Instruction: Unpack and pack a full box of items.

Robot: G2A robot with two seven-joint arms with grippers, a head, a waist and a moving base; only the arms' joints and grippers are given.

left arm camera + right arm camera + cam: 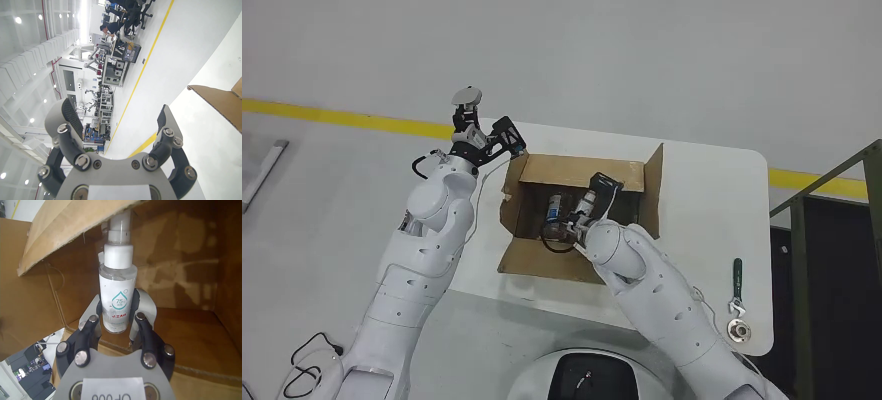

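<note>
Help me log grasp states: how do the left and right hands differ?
The left hand is open and empty; the right hand is shut on a spray bottle. The left hand sits outside the cardboard box, by a flap; the right hand is in its opening. Both have the same build.

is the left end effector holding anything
No, the left end effector stands open and empty, beside the cardboard box.

Open brown cardboard box (572, 170), clear white-capped spray bottle (118, 291) inside

Right hand (117, 311) grips spray bottle (117, 289) inside cardboard box (189, 332).
</note>
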